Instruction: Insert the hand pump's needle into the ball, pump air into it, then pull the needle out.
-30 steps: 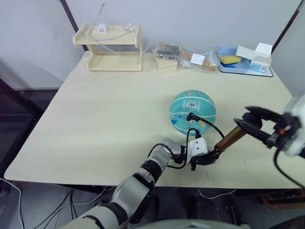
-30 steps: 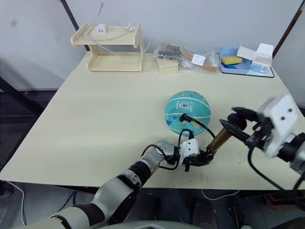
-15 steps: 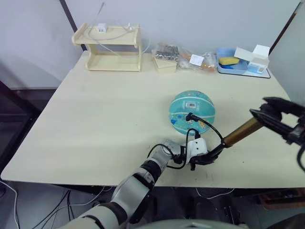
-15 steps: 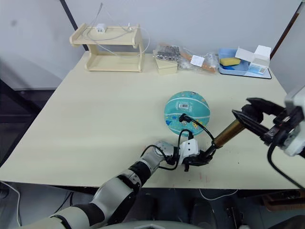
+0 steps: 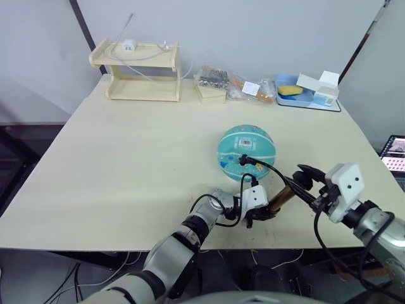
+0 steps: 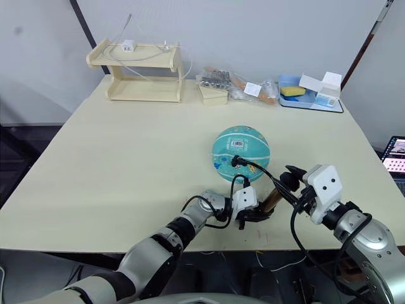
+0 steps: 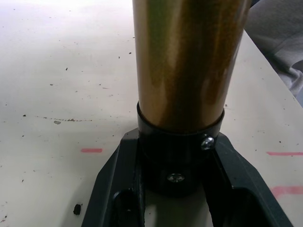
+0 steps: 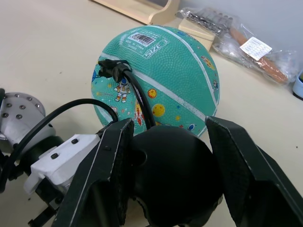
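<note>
The teal ball (image 5: 247,147) rests round on the table (image 5: 126,164), right of centre. The black fitting of the needle (image 8: 111,69) sits against the ball's near side, and the pin itself is hidden. A thin black hose (image 8: 142,101) loops from it down to the hand pump (image 5: 280,197), which lies slanted just in front of the ball. My left gripper (image 5: 256,213) is shut on the pump's black end cap (image 7: 180,151) below the amber cylinder (image 7: 189,61). My right gripper (image 5: 308,182) is shut on the black handle (image 8: 170,182), close to the left gripper.
A wooden rack (image 5: 136,71) with a cable stands at the back left. Clear bags of small parts (image 5: 231,85) and a blue tray (image 5: 304,94) holding boxes lie along the back edge. A laptop screen (image 5: 395,151) shows past the table's right side.
My right gripper first drew the handle out to the right, then pushed it back in toward the left gripper, so less amber cylinder shows. The camera view has also shifted.
</note>
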`<state>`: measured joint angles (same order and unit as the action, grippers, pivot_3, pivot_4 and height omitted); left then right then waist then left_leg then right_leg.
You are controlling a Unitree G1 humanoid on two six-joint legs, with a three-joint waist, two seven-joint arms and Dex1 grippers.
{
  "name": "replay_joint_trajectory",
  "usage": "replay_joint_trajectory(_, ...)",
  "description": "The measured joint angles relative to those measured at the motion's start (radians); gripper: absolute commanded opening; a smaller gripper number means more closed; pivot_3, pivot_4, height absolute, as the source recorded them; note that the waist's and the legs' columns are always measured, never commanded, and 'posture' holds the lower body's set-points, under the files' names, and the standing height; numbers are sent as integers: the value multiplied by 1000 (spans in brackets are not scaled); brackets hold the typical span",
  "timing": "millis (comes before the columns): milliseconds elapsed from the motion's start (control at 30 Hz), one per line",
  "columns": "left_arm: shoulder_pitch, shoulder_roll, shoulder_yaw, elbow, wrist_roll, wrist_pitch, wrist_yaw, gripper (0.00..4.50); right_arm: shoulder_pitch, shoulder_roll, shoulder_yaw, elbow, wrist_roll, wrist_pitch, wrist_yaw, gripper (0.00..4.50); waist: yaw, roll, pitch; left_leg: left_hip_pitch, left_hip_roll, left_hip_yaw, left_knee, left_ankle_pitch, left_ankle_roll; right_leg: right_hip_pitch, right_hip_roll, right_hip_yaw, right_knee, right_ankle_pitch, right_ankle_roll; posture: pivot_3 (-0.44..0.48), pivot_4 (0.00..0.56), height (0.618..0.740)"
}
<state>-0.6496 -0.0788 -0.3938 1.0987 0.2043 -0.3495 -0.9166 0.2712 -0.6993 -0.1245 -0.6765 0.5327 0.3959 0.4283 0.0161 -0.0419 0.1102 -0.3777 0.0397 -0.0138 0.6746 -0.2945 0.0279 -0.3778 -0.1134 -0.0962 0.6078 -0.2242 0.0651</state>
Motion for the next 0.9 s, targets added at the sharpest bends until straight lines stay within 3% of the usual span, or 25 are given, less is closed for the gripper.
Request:
replay_joint_trajectory(167,-14,-19,0,-18,-2,0,-17,1087,-4,-78,-152,-76,135,144,10,1919,5,15,15,-4,-4,3,1,0,0,-2,-5,1,-1,0,0,0,150,740)
replay_joint_trajectory(267,-19,-34,-1,-21,-8,-1,-34,1087,-22,-158,-314,-134,310,265,-6,1919,17,24,23,-8,-13,2,0,0,1,-5,-7,1,-1,5,0,0,150,740)
replay_joint_trajectory(333,-20,-36,-2,-21,-9,-2,-38,1087,-27,-182,-375,-150,380,299,-18,1919,24,26,25,-11,-13,3,0,-1,2,-7,-7,0,-1,4,1,0,150,740)
replay_joint_trajectory(433,-24,-38,-3,-21,-9,-6,-39,1087,-44,-291,-565,-160,593,371,-51,1919,26,27,31,-21,-15,3,4,0,2,-15,-8,1,1,5,1,0,150,740)
replay_joint_trajectory(567,-24,-36,-3,-21,-9,-11,-33,1087,-61,-427,-811,-148,870,458,-116,1919,25,27,37,-22,-15,3,7,0,2,-15,-9,1,1,5,1,0,150,740)
replay_joint_trajectory(633,-24,-35,-3,-21,-9,-13,-29,1087,-67,-451,-874,-144,944,477,-137,1919,25,25,38,-22,-15,4,8,0,2,-15,-9,1,1,5,1,0,150,740)
replay_joint_trajectory(800,-20,-34,-7,-18,-8,-14,-19,1087,-56,-427,-856,-155,932,479,-163,1919,24,21,36,-21,-15,5,9,0,2,-14,-8,1,1,5,5,0,150,740)
replay_joint_trajectory(900,-17,-28,-8,-9,-3,-14,-12,1087,-30,-346,-708,-176,783,420,-161,1919,21,13,26,-19,-13,4,8,0,2,-13,-6,1,1,3,6,0,150,740)
